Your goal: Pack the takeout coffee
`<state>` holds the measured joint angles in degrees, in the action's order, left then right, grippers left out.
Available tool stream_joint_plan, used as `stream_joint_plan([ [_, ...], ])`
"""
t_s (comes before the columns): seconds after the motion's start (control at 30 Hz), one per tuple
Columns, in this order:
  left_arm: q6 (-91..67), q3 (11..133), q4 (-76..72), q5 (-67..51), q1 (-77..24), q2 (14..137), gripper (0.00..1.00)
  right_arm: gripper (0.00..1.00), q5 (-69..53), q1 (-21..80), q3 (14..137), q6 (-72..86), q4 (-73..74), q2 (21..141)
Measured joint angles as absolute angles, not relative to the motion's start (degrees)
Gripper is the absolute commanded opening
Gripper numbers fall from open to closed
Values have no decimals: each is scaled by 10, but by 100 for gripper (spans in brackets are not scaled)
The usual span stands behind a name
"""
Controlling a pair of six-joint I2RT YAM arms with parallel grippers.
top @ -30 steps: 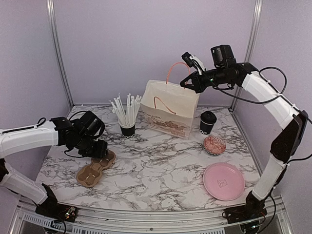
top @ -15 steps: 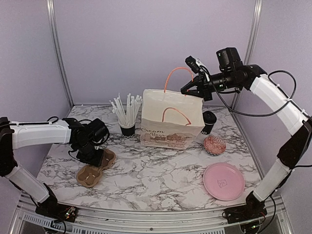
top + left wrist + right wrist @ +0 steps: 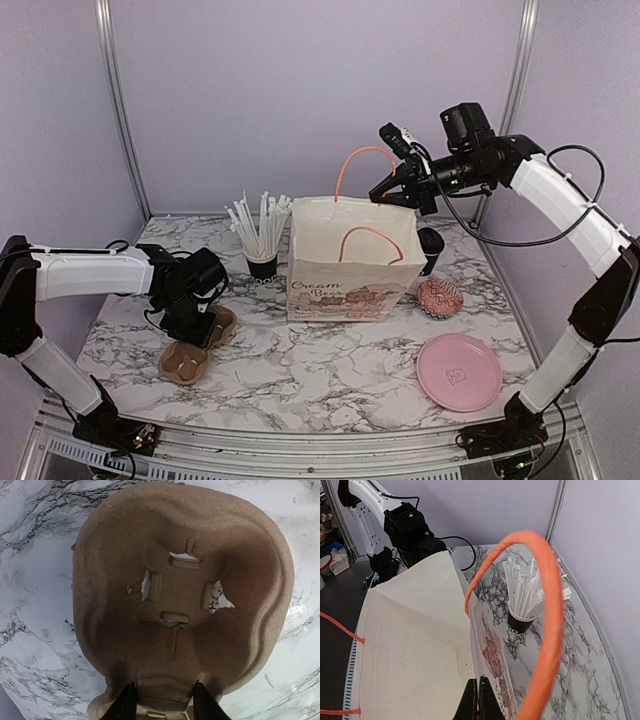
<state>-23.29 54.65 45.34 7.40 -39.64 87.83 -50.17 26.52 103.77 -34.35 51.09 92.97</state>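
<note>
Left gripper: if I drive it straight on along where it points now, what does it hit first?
The brown cup tray. The left gripper points down at it, jaws either side of its narrow middle, so the cardboard comes first, with the marble table right under it.

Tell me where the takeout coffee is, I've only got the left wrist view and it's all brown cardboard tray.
Observer: The takeout coffee stands lidded at the back right, partly behind the paper bag.
Operator: Is the right arm on it?
Observer: No, the right pincer is shut on the bag's orange handle, up above the bag.
Operator: Could I confuse it with anything?
Observer: Yes, a similar black cup of white straws stands left of the bag.
</note>
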Motion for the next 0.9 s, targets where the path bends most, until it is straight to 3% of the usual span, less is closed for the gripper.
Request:
stream_joint_plan([
  [0.53, -236, 566, 484, 67, -396, 817, 29, 0, -512, 269, 1030, -349, 512, 932],
  [0.9, -200, 836, 517, 42, -408, 625, 25, 0, -523, 276, 1017, -365, 548, 938],
])
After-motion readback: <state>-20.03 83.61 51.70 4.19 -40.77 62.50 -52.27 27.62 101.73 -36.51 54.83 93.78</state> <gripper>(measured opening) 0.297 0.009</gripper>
